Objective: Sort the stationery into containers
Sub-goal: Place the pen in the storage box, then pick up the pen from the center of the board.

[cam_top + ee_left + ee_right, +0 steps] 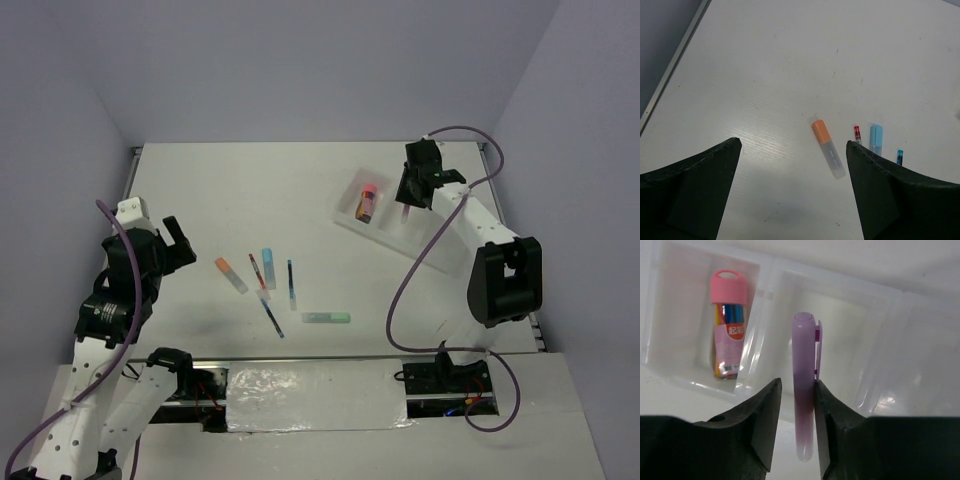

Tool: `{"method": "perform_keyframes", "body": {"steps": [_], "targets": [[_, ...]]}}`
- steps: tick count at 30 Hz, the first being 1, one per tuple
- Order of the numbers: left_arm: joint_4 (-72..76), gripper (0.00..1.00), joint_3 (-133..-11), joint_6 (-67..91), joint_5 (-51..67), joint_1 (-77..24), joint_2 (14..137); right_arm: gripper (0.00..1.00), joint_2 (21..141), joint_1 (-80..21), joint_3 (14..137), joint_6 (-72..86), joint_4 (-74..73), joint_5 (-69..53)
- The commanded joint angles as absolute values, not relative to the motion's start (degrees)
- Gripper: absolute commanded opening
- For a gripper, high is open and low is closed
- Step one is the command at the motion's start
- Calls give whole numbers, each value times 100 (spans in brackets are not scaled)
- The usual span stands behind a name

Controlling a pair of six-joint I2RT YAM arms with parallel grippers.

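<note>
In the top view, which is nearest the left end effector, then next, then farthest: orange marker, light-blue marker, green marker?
From the left end effector:
1. Orange marker, just to its right.
2. Light-blue marker, further right.
3. Green marker, farthest right, lower in view.

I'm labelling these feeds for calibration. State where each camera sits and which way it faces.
Top external: above and behind the bases, looking down over the table; both arms, left end effector and right end effector show.
Left wrist: on the left arm, facing down at the orange marker, seen between its open fingers.
Right wrist: on the right arm, over the tray, fingers clamping the purple marker.
Shared: top and right wrist both show the pink-capped cylinder.
</note>
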State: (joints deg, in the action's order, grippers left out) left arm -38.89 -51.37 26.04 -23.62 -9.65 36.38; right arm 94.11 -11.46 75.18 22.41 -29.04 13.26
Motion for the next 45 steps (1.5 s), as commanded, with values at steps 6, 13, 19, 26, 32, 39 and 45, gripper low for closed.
{"method": "perform_keyframes", "body": {"steps": [6,13,19,26,32,39,45], "targets": [[-3612,99,-5133,2470,-2250,-940,3709,81,9668,-1159,8157,1899,-3208,1248],[-3621,99,-5142,2470,-2250,-940,3744,86,8992,-2223,7181,2144,-2883,1468],[-3630,99,-5150,2470,-2259,-940,3779,83,8464,-3724,6197,2242,-2452,835],[-3612,99,-5133,2461,-2197,-940,3762,82,8421,-5123,5863,1681,-2515,433],[-3595,99,-5124,2443,-2145,-940,3753,84,8288,-5581,5572,177,-2882,-448],[-3568,99,-5124,2426,-2083,-940,3744,82,8569,-5739,5519,-140,-3199,-623],[-3568,99,-5107,2426,-2083,-940,3727,77,9236,-5985,5660,-202,-3225,-387]]}}
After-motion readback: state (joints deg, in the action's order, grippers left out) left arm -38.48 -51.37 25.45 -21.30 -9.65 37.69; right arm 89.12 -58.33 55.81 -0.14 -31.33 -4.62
